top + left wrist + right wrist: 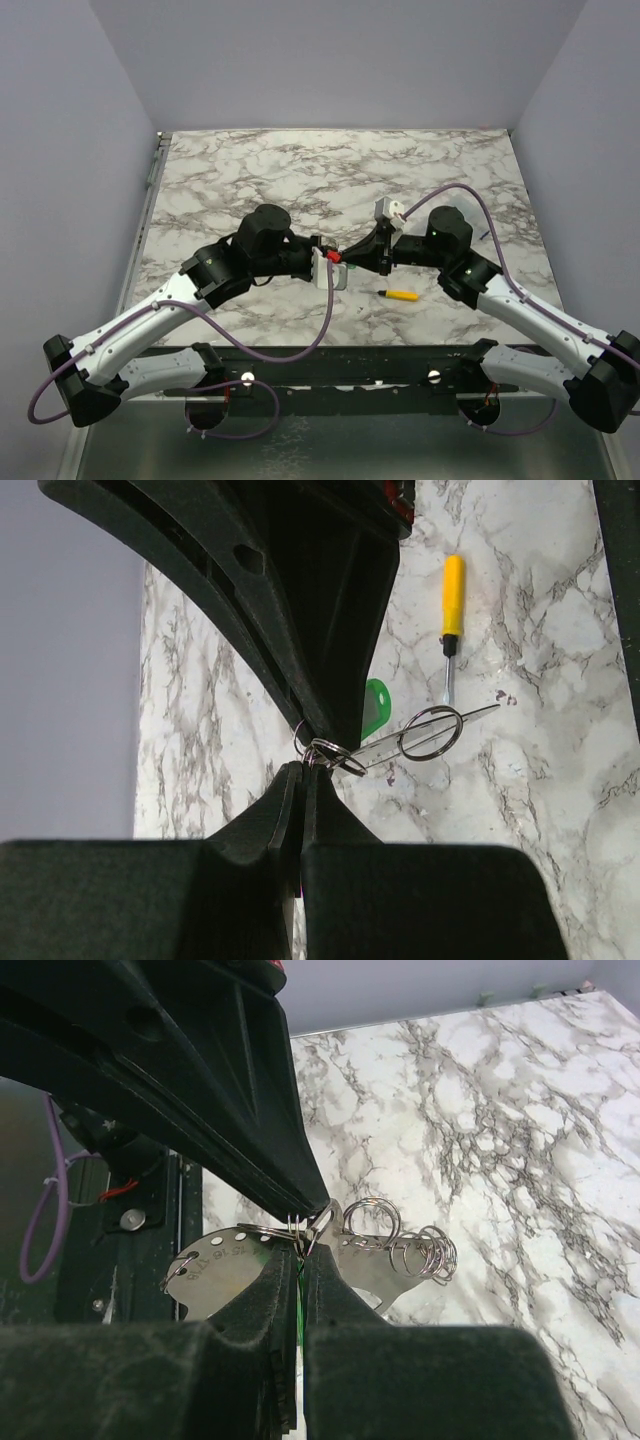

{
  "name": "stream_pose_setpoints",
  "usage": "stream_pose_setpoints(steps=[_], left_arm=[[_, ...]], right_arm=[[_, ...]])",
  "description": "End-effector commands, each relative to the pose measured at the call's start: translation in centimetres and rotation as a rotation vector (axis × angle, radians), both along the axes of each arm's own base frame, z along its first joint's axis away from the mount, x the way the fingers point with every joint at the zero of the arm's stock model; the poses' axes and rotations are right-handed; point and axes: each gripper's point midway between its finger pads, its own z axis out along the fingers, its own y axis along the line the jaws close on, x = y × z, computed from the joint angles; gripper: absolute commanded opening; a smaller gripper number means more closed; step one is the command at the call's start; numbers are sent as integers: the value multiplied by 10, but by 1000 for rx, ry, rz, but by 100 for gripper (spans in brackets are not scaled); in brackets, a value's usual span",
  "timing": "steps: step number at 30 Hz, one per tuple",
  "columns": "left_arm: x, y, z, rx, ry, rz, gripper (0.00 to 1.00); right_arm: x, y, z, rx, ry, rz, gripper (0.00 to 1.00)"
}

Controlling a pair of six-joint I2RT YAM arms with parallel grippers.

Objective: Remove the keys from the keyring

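Left wrist: green key (375,706), screwdriver (452,598).
Right wrist: silver key (215,1272), keyring (425,1252) coils.
Jaws, left gripper (302,780): pinched on keyring.
Jaws, right gripper (303,1265): closed on keyring.
Overhead: keys indistinct.

- surface (300,170): white marble, grey-black veins
- screwdriver (452,590), at 1 o'clock from the key (377,702): yellow handle, black collar, silver shaft
- key: bright green head
- keyring (425,1255): silvery-grey
- left gripper (303,770), right gripper (303,1257): black
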Motion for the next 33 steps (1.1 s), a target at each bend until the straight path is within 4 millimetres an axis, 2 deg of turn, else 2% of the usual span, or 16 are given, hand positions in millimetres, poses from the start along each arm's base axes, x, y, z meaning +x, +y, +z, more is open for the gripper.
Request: stream_pose_setpoints(steps=[1,5,8,10,15,19,22,27,29,33], left_arm=[[10,9,38,-94,-132,40,0],[7,8,37,-97,-122,25,0],[4,6,36,-98,-115,8,0],[3,5,36,-98,-119,-6,0],[4,3,35,-90,-123,-14,0],[2,2,35,-89,-127,-27,0],[2,2,35,-89,-130,-32,0],[0,1,35,-83,-138,-49,0],[-1,1,34,-81,-138,-55,0],[-3,1,34,-81,-139,-64,0]], right_arm=[[-14,-9,-28,-52,58,47,1],[-18,-10,-22,-46,0,75,1],[-17,-9,-18,-49,-14,82,8],[-17,-9,-14,-45,-25,81,18],[-18,-8,-10,-41,-31,94,28],[-16,-8,-9,-36,-29,81,25],[-11,-6,-4,-22,-5,56,40],[-4,-5,5,-9,20,17,56],[2,-4,6,-16,33,-10,57],[11,-6,7,-16,24,-59,53]])
